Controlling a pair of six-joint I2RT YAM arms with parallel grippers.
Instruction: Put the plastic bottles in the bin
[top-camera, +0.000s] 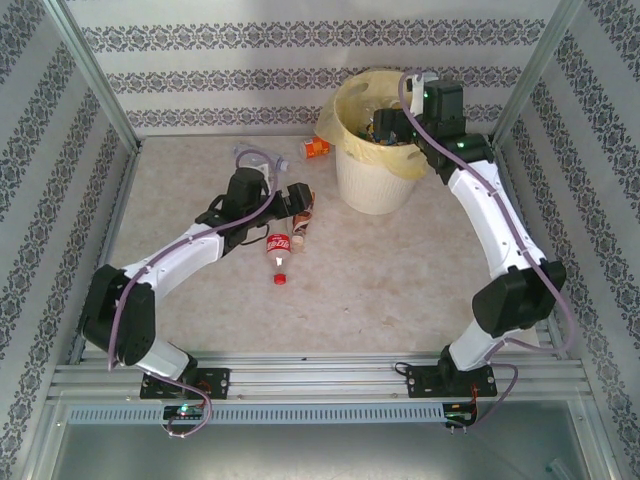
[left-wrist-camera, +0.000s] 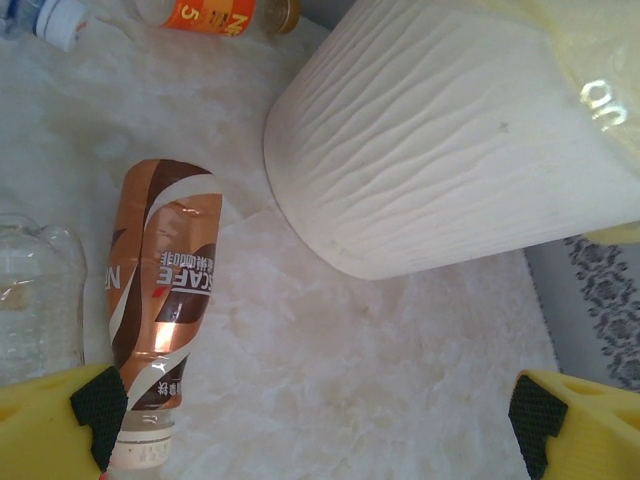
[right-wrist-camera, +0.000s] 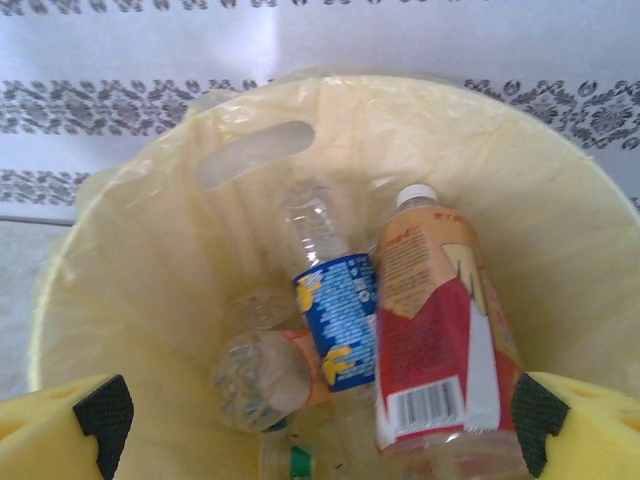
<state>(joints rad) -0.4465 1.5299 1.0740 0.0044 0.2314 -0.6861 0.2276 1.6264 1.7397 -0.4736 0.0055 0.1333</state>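
Marbled beige tabletop (top-camera: 400, 290): right gripper (right-wrist-camera: 318, 425) hangs wide open, empty, over the yellow-lined round white plastic bin (top-camera: 372, 190), sited for drop-offs; left gripper (left-wrist-camera: 315, 415), also spread and empty, hovers by a brown-labelled clear plastic bottle (left-wrist-camera: 160, 290) lying nearby, probably lining up a pick.

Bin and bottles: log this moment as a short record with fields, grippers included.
bin: white, yellow liner, upright at the back of the table
in bin: blue-label bottle, red-label bottle, clear bottle
on table: brown-label bottle, cola bottle, orange-label bottle, all lying down
left gripper: open, empty, well above the table, one pad by the brown-label bottle's neck end
right gripper: open, empty, above the bin's mouth
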